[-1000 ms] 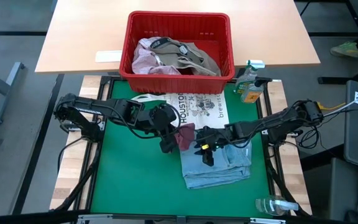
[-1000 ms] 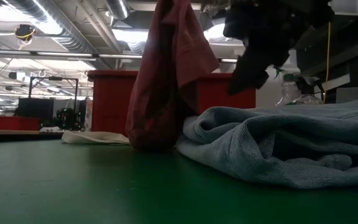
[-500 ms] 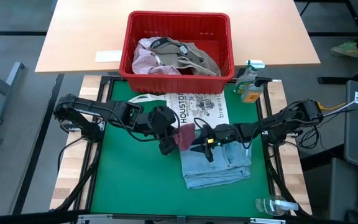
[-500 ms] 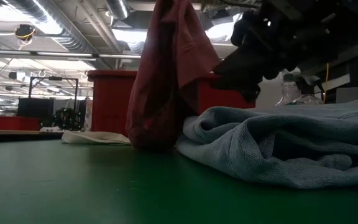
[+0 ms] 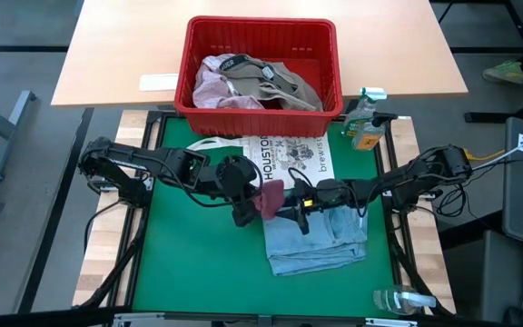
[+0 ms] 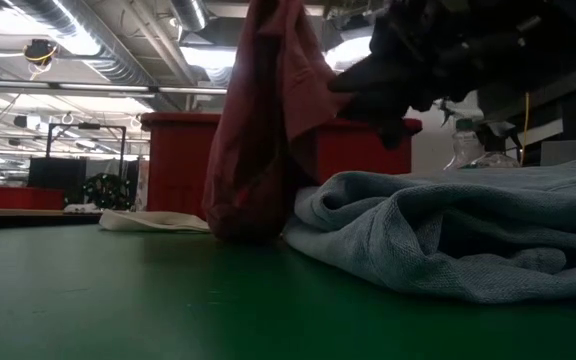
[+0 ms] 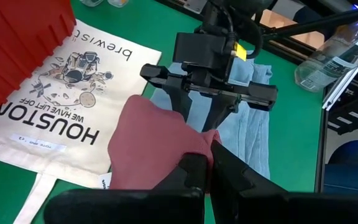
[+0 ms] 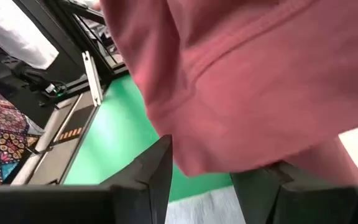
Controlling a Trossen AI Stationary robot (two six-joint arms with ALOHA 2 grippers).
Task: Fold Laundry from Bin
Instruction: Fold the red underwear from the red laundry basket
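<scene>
I am holding the maroon garment (image 5: 271, 198) clamped in my left claw (image 5: 246, 207), bringing my right claw (image 5: 291, 211), fingers apart, squarely onto its hanging edge.

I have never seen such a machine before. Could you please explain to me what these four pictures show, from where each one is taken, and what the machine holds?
This is a robot with two dark arms working at a green table. One picture looks straight down from above, one looks level across the table top, and one camera sits on each arm's wrist.

The left gripper is shut on a maroon garment, holding it up so that it hangs with its lower end on the table. The right gripper is open right at this garment's edge; in its own wrist picture the cloth hangs between its fingers.

A light blue garment lies folded on the table, beside a white tote bag printed "HOUSTON". Behind stands a red bin with more laundry inside.
</scene>
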